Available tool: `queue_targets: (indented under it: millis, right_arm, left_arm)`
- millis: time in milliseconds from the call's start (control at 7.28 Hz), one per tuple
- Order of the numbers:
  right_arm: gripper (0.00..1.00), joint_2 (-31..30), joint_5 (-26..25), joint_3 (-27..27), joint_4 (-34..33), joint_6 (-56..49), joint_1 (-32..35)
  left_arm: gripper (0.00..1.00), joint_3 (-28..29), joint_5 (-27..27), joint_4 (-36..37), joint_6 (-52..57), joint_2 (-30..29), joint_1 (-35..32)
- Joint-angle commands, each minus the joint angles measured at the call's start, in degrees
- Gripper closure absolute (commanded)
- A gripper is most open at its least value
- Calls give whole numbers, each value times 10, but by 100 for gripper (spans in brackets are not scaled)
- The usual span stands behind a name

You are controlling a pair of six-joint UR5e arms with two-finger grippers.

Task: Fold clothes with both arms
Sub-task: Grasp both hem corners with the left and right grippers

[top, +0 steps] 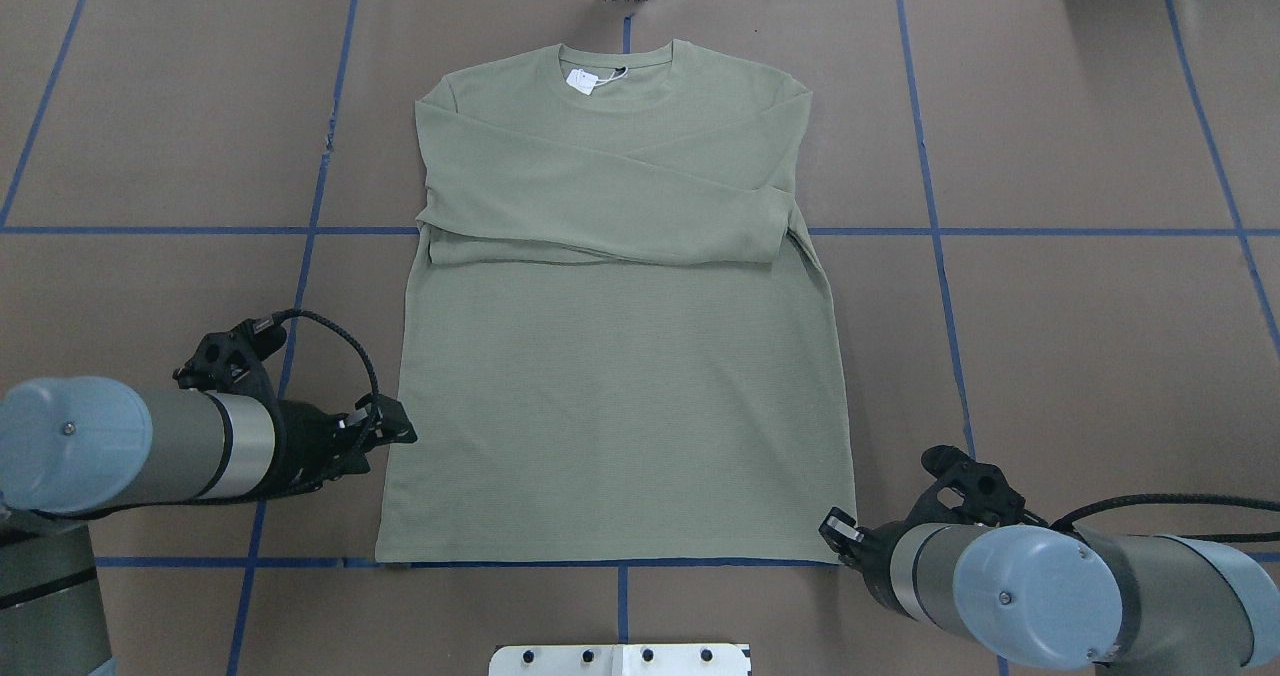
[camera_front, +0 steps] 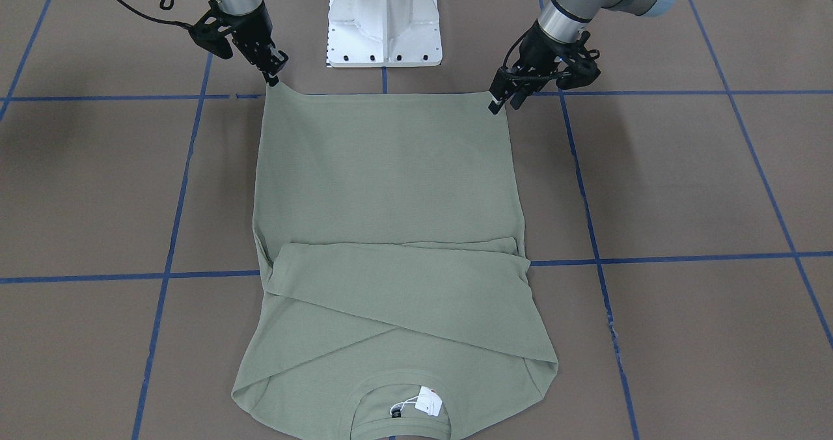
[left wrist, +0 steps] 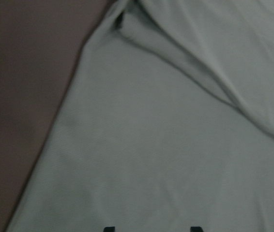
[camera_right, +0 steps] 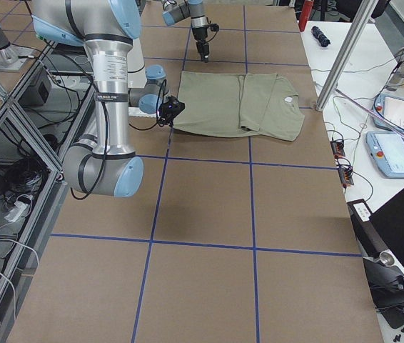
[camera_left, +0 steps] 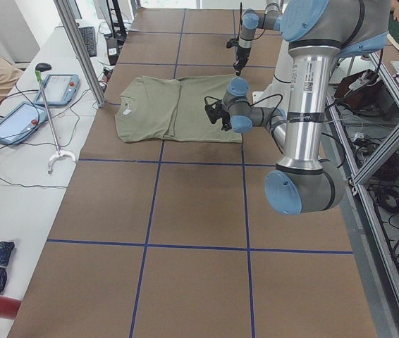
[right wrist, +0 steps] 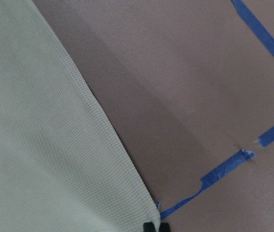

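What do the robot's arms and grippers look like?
Both the left arm and right arm are grey-silver tubes with light-blue joint caps. The left gripper and right gripper are black and two-fingered, fed by black cables.

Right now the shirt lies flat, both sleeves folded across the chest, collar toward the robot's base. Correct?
One thing is wrong: the collar points away from the base. In the overhead exterior view the shirt has its hem nearest the base; the sleeves are folded across the chest as stated.
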Motion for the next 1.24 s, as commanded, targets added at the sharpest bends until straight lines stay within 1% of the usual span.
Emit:
queue_targets:
  millis: [0, 550, 825, 962, 1099]
  right_arm:
    - [100, -1, 0, 1, 0, 0, 0]
    - [100, -1, 0, 0, 0, 0, 0]
    - [100, -1, 0, -1, 0, 0, 0]
    - [100, -1, 0, -2, 0, 0, 0]
    - [100, -1, 0, -1, 0, 0, 0]
  left_arm:
    - [36, 3, 47, 11, -40, 34, 68]
    - [39, 20, 45, 11, -43, 17, 80]
    - [45, 30, 45, 11, -43, 13, 89]
    - [51, 32, 45, 11, -43, 14, 95]
    - [62, 33, 45, 19, -43, 14, 99]
